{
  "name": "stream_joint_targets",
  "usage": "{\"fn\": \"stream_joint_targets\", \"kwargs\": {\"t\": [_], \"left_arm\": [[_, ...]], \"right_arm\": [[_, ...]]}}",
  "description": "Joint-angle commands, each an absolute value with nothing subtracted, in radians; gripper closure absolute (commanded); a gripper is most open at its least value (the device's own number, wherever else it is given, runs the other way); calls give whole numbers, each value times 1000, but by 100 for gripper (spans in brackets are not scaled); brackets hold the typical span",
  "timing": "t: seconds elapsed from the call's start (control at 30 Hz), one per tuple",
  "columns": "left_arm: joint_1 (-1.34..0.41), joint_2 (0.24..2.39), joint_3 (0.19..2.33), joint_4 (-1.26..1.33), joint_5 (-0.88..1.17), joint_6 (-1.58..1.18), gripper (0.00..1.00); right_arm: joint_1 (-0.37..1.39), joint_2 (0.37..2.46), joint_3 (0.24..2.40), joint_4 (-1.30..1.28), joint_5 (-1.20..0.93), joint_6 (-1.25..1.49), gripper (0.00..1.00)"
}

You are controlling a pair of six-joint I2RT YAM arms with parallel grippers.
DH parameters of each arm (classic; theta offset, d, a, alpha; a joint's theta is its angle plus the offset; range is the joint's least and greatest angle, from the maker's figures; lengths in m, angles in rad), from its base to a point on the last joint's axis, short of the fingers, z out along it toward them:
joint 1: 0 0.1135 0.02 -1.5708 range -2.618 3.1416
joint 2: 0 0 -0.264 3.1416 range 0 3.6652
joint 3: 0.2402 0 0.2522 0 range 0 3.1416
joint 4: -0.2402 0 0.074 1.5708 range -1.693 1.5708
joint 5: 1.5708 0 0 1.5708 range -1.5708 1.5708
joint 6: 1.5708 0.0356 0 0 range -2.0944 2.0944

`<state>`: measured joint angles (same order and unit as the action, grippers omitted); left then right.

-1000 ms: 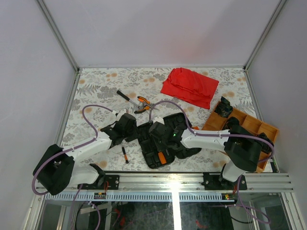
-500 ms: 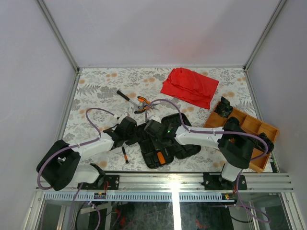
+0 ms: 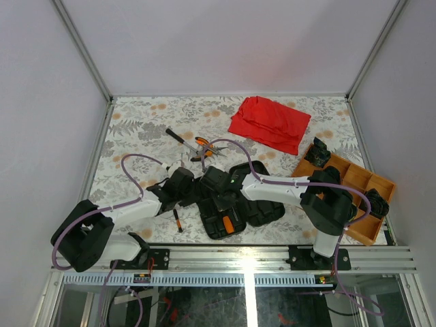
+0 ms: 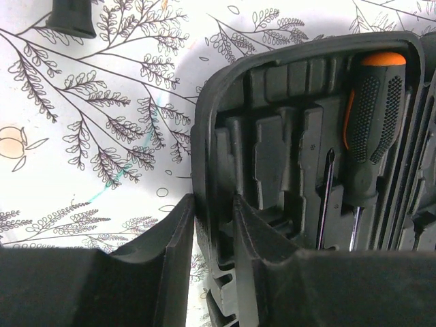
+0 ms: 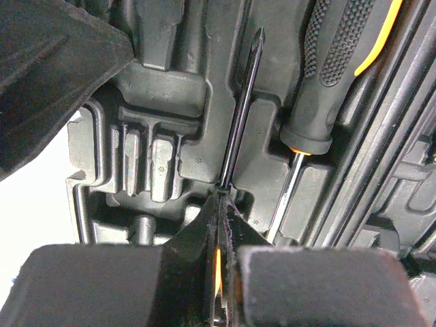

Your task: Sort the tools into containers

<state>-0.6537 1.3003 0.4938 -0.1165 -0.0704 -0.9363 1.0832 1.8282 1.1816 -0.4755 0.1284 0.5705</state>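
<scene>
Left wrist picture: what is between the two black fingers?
The side wall of the tool case. The left gripper straddles it, one finger outside over the table, one inside among the slots. The left wrist view shows it.

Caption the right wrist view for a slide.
Right end effector shut on a slim screwdriver over the open tool case.

Plain grey walls [image 3: 225, 41] enclose a floral-patterned tabletop [image 3: 136, 129] edged with aluminium rails [image 3: 238, 255].

White-shelled left arm [image 3: 129, 210] and right arm [image 3: 283, 191], black joints, looping purple cables [image 3: 139, 156] — matte black pincer fingers [image 4: 174, 262].
</scene>
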Motion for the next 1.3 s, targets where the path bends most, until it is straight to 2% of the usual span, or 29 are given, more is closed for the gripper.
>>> {"fn": "stream_joint_targets", "kwargs": {"t": [0.0, 0.5, 0.7, 0.8, 1.03, 1.13, 1.27], "left_arm": [[-722, 1372, 469, -38, -53, -969, 99], [-804, 1446, 479, 2, -82, -1020, 100], [-802, 1397, 471, -40, -129, -1027, 100], [-802, 1369, 481, -74, -151, -1021, 99], [-784, 1277, 511, -166, -197, -981, 79], [-760, 1222, 522, -204, -205, -961, 71], [-745, 1144, 547, -290, -259, -941, 54]], "right_arm": [[1101, 2057, 1070, -400, -20, 604, 100], [1100, 2242, 957, -211, -126, 649, 100], [1100, 2081, 949, -245, -53, 614, 100], [1101, 1962, 980, -293, 18, 586, 96], [1100, 1719, 1057, -331, 191, 552, 76], [1100, 1598, 1029, -282, 219, 542, 71], [1100, 1433, 943, -218, 270, 548, 67]]}}
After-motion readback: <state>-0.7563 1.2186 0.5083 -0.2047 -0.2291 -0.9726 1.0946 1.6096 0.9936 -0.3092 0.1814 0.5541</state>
